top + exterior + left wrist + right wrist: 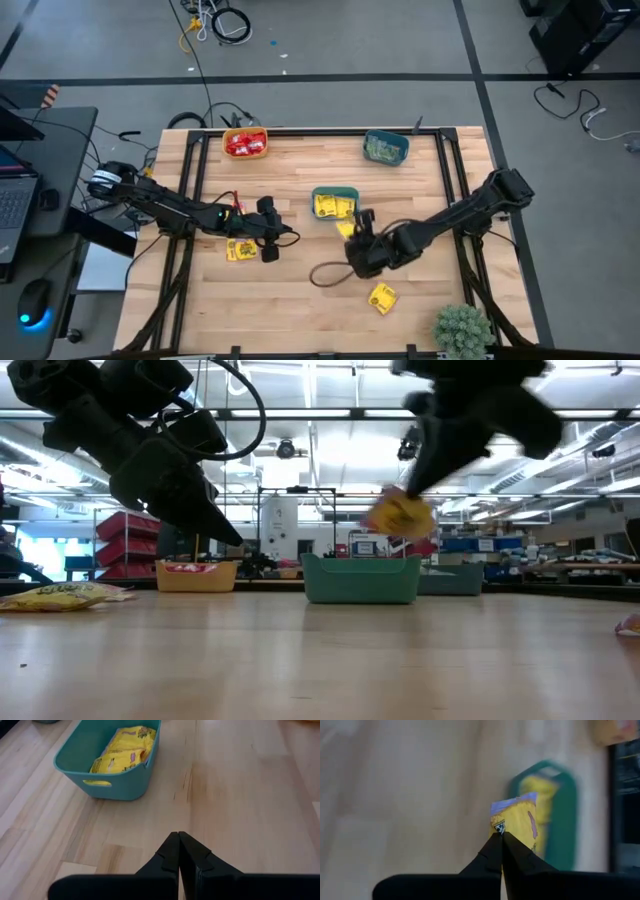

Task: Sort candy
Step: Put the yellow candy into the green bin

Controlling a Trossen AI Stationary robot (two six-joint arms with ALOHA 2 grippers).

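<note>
1. Room: in the low view a hall with ceiling strip lights and red shelving lies beyond the table, its far detail too soft to read; in the high view grey floor, loose cables and a desk with a laptop (12, 200) cut off by the picture's left edge.
2. Table (300, 310): pale wood planks on a dark frame; a small green plant (462, 328) stands at its near right corner, partly cut off.
3. Right arm: reaches in from the right. The right tool (352, 232) is closed on 1 yellow candy packet (519, 822), pinched by 1 corner and lifted clear of the table, just beside the near teal bowl (335, 203); most of the packet is hidden by the tool in the high view.
4. Left arm: reaches in from the left. The left tool (178, 851) is closed and holds nothing, its tips pointing toward the near teal bowl.
5. Bowls: the near teal bowl holds yellow packets; the orange bowl (245, 143) at the far edge holds red packets; the far teal bowl (386, 147) holds pale greenish contents, too small to make out.
6. Loose candy: 2 yellow packets lie beside the left tool; 1 more (382, 298) lies near the right arm, toward the near edge.
</note>
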